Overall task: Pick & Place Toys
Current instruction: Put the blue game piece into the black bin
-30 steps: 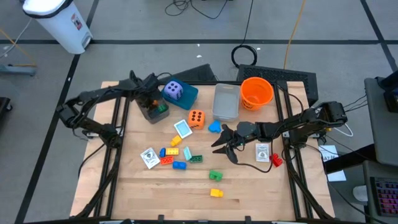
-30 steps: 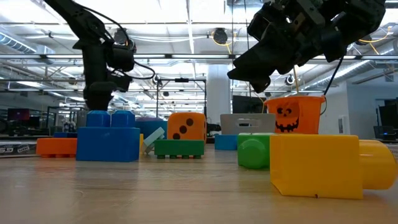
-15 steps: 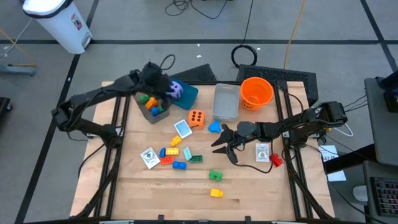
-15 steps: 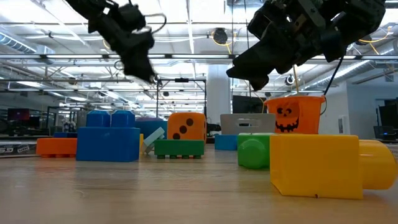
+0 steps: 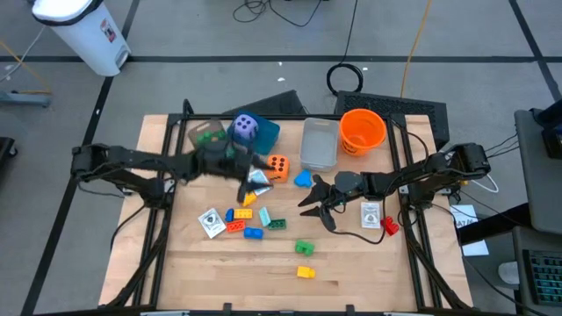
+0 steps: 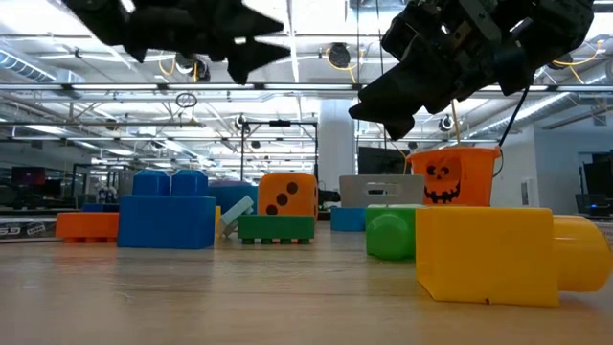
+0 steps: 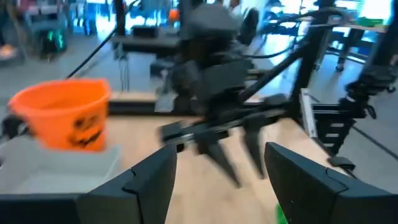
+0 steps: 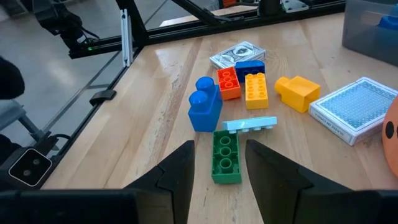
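Note:
The toys lie spread on the wooden table [image 5: 176, 263]: a cluster of bricks [image 5: 250, 219], an orange die [image 5: 277, 166], cards [image 5: 211, 222], a green brick [image 5: 305, 248] and a yellow brick [image 5: 305, 272]. A purple die [image 5: 244, 129] sits on the teal box [image 5: 268, 133]. My left gripper [image 5: 256, 169] hangs blurred above the table's middle, level and pointing toward the right edge, open and empty [image 7: 221, 186]. My right gripper [image 5: 314, 211] hovers open above the table, right of the brick cluster, its fingers pointing at a green brick [image 8: 225, 155] below without touching it.
A small dark bin [image 5: 208, 136] with bricks in it stands at the far left. A grey tray [image 5: 319, 143] and the orange bucket [image 5: 363, 130] stand at the far edge. A card [image 5: 371, 215] and a red brick [image 5: 390, 226] lie under the right arm.
My left gripper has swung from the small dark bin at the far left toward the table's middle and right, rising well up and tipping from pointing down to level. Its fingers have stayed open and empty.

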